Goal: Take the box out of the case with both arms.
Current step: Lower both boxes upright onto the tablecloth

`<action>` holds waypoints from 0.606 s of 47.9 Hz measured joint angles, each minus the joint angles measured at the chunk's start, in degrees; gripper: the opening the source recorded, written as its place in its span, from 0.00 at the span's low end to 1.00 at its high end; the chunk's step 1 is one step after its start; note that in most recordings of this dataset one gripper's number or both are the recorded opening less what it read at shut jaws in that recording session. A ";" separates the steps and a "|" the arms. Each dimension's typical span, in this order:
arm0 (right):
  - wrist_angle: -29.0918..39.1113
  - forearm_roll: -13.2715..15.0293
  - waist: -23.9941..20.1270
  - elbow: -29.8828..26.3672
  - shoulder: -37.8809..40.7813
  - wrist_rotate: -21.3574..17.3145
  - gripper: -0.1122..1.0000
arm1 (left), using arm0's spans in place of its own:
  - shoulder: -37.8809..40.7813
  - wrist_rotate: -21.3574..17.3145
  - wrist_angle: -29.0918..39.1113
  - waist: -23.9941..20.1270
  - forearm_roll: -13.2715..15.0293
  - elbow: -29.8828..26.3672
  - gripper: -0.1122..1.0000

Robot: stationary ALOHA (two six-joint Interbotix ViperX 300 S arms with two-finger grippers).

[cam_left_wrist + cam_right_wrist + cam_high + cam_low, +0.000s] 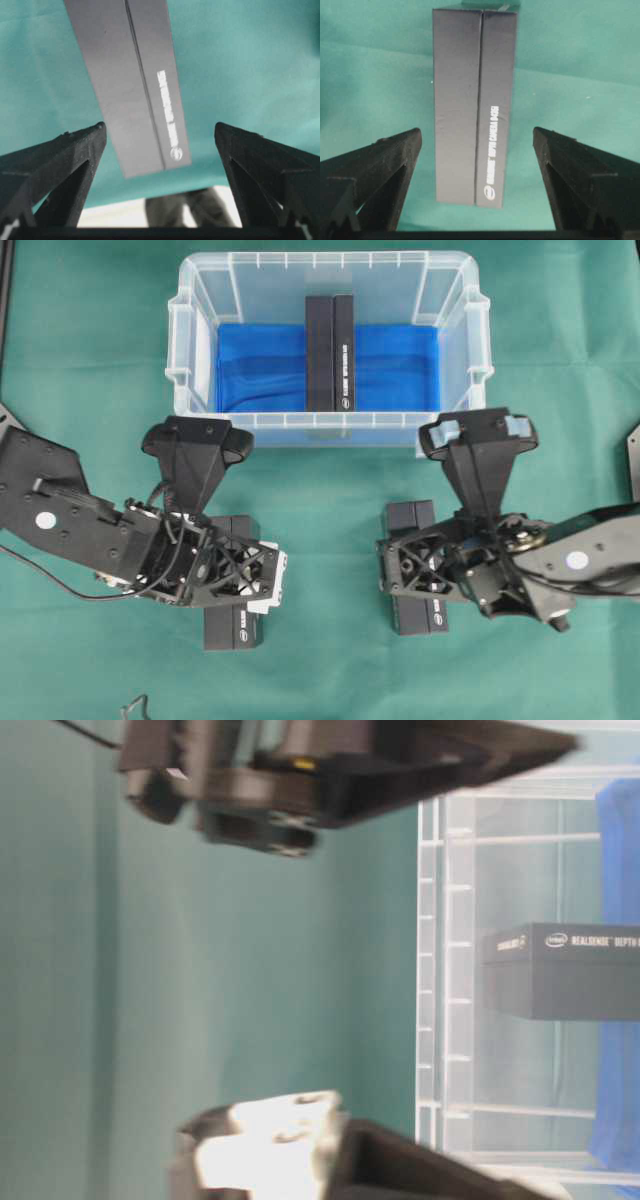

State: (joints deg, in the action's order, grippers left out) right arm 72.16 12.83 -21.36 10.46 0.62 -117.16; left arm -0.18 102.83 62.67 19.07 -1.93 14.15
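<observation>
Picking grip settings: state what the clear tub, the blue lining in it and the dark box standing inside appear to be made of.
Large clear rectangular tub: looks like rigid translucent plastic, glossy; the green cloth shows through its ribbed walls.
Blue lining: probably thin sheet or film, slightly shiny, lying in creases; cloth or plastic cannot be told.
Dark slim box: likely matte printed cardboard, with sharp edges, a straight seam and white lettering.

Three dark rectangular cardboard boxes (331,353) (one inside), one clear plastic tub (190,350), two black lattice grippers (243,575).

Box in case (565,970): Intel logo, "REALSENSE DEPTH". Box on cloth (474,105): white print, mostly illegible.
</observation>
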 measured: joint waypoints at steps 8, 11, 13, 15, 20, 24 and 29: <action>5.54 0.26 0.26 -4.04 -1.67 3.08 0.90 | -1.49 -2.11 7.47 -1.05 -0.44 -5.01 0.90; 7.56 0.35 0.35 -5.63 -1.93 4.31 0.90 | -1.93 -3.08 9.93 -1.49 -0.53 -6.94 0.90; 9.49 0.44 0.53 -7.12 -2.02 5.19 0.90 | -2.29 -3.25 11.60 -1.67 -0.62 -8.35 0.90; 11.16 0.62 0.70 -8.35 -2.02 6.24 0.90 | -2.72 -3.60 13.36 -1.93 -0.62 -9.76 0.90; 14.68 0.88 1.23 -11.51 -2.11 8.26 0.90 | -3.52 -4.66 17.84 -2.55 -0.79 -13.54 0.90; 17.58 1.58 1.58 -14.59 -2.11 10.11 0.90 | -3.69 -5.36 20.92 -2.90 -1.05 -16.52 0.90; 20.30 2.37 2.11 -17.67 -2.11 11.78 0.90 | -3.60 -6.15 23.82 -3.08 -1.14 -19.78 0.90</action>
State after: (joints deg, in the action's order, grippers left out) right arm 92.46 15.21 -19.25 -7.21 -1.49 -105.38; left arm -3.78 96.68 86.48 16.00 -3.08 -5.63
